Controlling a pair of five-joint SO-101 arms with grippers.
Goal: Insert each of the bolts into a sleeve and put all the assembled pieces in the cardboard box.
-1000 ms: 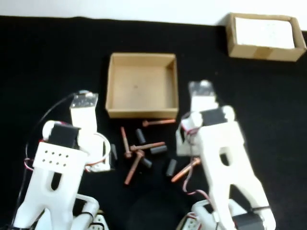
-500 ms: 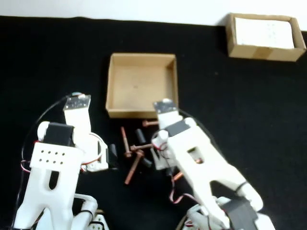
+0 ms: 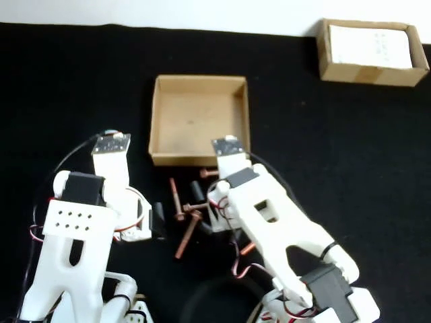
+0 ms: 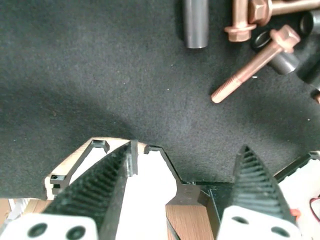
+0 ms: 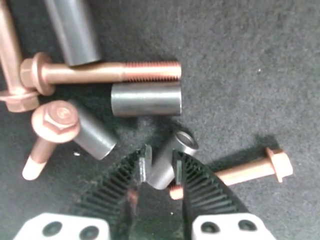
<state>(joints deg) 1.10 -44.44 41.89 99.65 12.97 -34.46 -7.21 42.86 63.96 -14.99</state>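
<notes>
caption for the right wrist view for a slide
Right gripper poised over a grey sleeve amid loose copper bolts and other sleeves on black cloth

Bolts & sleeves lie packed btwn the arms, just short of the cardboard box near wall; the right arm lies over the pile's right half, blocking entry from that side. The right gripper is poised over a tilted sleeve w/ a stray bolt touching one finger & a second sleeve just beside the other, so no spare room there. The left gripper, jaws wide, has bare black cloth in front up to the bolts & sleeves; box open on top.
</notes>
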